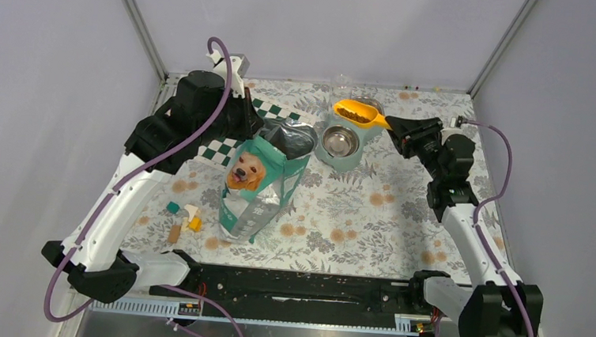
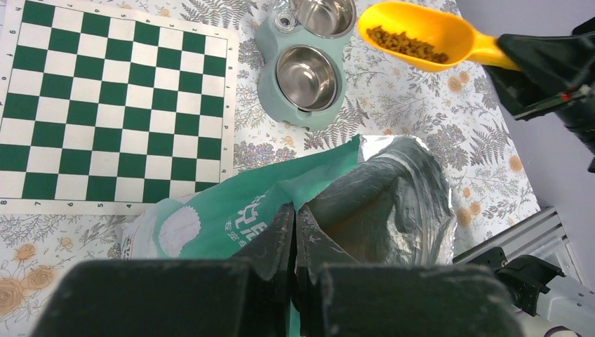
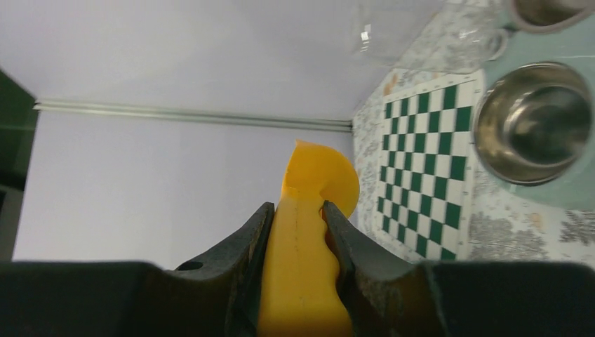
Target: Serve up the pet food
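The pet food (image 1: 359,115) (image 2: 408,46) lies as a small brown heap in an orange scoop (image 1: 357,111) (image 2: 428,34). My right gripper (image 1: 395,126) (image 3: 297,210) is shut on the scoop's handle (image 3: 303,281) and holds it level in the air, beside the far bowl of a teal twin-bowl feeder (image 1: 361,154) (image 2: 269,90). The nearer steel bowl (image 1: 339,141) (image 2: 306,76) (image 3: 533,123) looks bare. My left gripper (image 1: 259,131) (image 2: 295,209) is shut on the top rim of the teal dog-picture bag (image 1: 260,186) (image 2: 231,210), which stands upright with its mouth held open.
A green-and-white chessboard mat (image 1: 276,111) (image 2: 105,105) lies behind and left of the bag. Small toy blocks (image 1: 183,217) sit at the front left. A clear jar (image 1: 342,86) stands on the feeder's left side. Walls close in the table on three sides.
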Robot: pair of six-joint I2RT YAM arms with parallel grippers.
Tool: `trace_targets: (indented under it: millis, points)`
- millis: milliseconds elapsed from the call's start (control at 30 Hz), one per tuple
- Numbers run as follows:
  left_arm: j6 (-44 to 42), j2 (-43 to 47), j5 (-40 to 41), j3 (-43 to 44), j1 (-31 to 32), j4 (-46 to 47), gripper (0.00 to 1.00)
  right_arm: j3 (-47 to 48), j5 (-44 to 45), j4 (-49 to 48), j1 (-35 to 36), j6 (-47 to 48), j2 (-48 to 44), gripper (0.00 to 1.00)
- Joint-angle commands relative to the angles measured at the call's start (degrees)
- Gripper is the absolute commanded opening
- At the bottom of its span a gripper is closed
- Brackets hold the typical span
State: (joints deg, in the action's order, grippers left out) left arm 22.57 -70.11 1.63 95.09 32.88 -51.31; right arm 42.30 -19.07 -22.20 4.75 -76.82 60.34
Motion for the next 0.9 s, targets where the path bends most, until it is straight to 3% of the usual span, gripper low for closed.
trace_targets:
  millis: [0,433,867]
  points:
    - [0.5,1.8,-0.4,1.5,-1.0,13.3,0.00,-2.1,0.7,-6.2,-2.0,4.3,3.0,0.00]
    - [0.7,1.1,-0.3,1.6,-2.1,11.8,0.00,-2.6,-0.8,-15.0,-2.7,12.0,19.8,0.00]
    - [0.9,0.9,1.4,1.4,-2.6,10.8,0.00,5.2,0.4,-13.9,-0.3,18.5,34.0,0.00]
